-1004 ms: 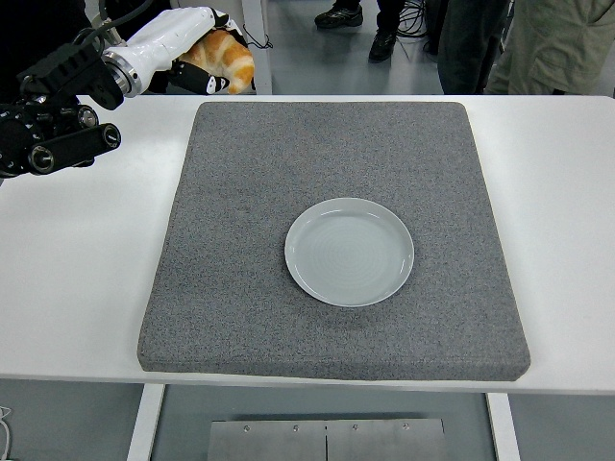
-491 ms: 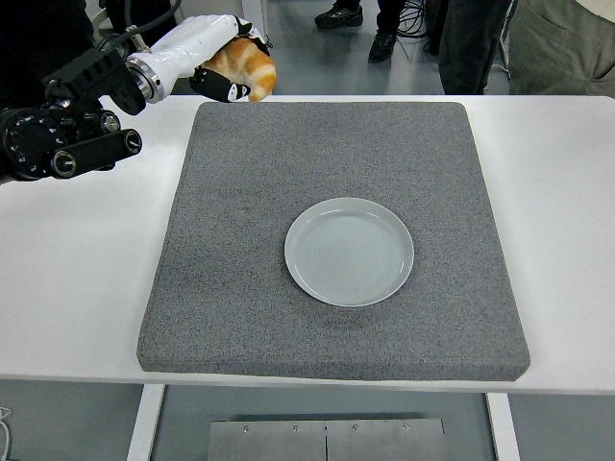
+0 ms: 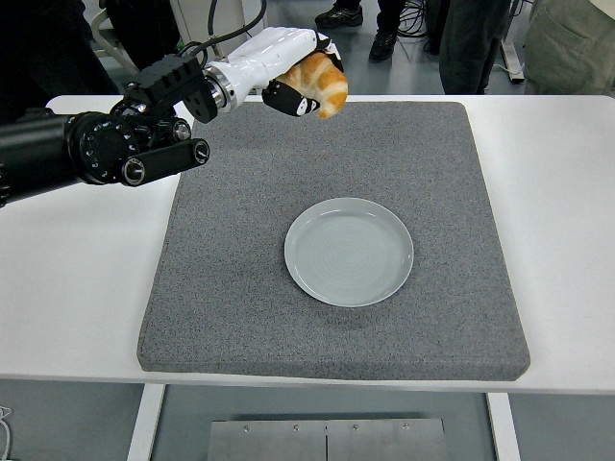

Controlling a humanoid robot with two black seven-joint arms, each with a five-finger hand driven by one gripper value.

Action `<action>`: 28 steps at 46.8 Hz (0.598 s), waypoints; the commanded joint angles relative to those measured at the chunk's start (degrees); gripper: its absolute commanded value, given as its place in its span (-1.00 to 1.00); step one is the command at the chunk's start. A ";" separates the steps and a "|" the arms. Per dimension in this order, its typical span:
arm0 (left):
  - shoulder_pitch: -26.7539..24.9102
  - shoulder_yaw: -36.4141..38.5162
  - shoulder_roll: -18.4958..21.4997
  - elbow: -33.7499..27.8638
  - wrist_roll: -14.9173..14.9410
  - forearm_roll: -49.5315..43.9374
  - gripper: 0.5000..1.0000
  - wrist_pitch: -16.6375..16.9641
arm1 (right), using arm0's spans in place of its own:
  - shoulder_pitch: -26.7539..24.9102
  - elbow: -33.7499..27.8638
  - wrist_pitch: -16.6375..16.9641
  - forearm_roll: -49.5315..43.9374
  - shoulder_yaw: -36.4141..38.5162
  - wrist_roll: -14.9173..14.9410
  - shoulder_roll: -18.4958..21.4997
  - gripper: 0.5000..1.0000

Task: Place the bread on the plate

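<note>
The plate [image 3: 349,251] is the landmark here: pale grey, round, empty, lying flat near the middle of the grey mat [image 3: 240,288] that covers most of the white desk [image 3: 77,288].

Beyond the plate and off to its left, above the mat's far edge, the left hand [image 3: 288,72] hangs in the air with its white-shelled fingers curled over the bread [image 3: 315,84]. It has a firm hold of the loaf from the side, so the golden crust bulges out on the side facing the plate. The bread touches neither mat nor desk, and it is well apart from the plate.

The grip from the side looks sensible for what is left to do. The black forearm runs in from the left, past the plate's far-left side, which keeps the plate itself unobstructed.

The bread's long axis appears to slant from the hand downward and toward the plate, with its rounded free end pointing roughly that way; how much of it the fingers hide I cannot tell.

The right hand is nowhere in view. Legs and shoes of people show on the floor beyond the desk's far edge.
</note>
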 commanded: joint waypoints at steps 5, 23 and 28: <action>-1.18 0.15 -3.04 0.20 -0.01 -0.01 -1.00 0.00 | -0.01 0.00 0.00 0.00 0.00 0.00 0.00 1.00; -3.11 0.15 -9.29 0.20 -0.10 0.17 -1.00 0.09 | -0.01 0.00 0.00 0.00 0.00 0.00 0.00 1.00; -2.68 0.06 -9.29 0.20 -0.71 0.25 -1.00 0.35 | -0.01 0.00 0.00 0.00 0.00 0.00 0.00 1.00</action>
